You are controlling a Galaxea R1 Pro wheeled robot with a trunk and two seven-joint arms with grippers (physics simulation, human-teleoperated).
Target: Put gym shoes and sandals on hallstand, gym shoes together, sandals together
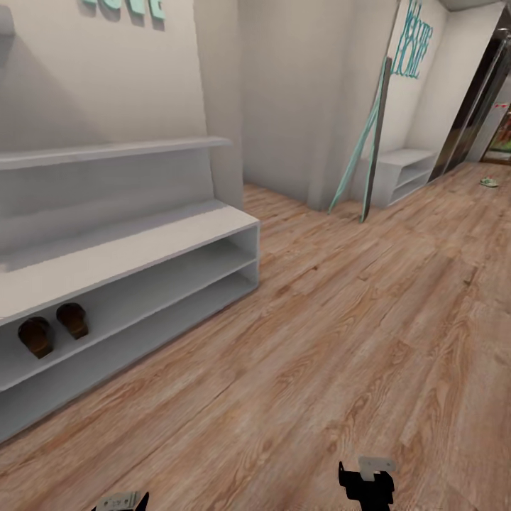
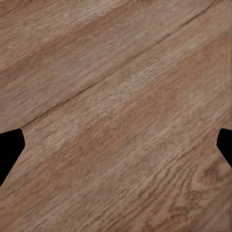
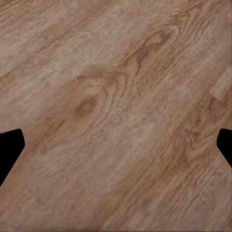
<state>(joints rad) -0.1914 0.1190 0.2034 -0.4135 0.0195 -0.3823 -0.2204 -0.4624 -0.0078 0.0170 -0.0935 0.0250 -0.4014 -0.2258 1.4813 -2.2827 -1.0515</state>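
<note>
Both grippers hang spread open and empty over the corridor floor [image 1: 333, 341]: my left gripper [image 2: 116, 150] and right gripper [image 3: 116, 150] frame only bare planks. Farther on my left, the two sandals [image 1: 53, 328] sit side by side on the hallstand [image 1: 142, 245]. Far down the corridor lies something small and greenish [image 1: 489, 182], possibly a gym shoe.

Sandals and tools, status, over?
Both tools open, empty, over bare floor: left tool, right tool. Two sandals side by side on the rack's shelf. Nothing in the way.
</note>
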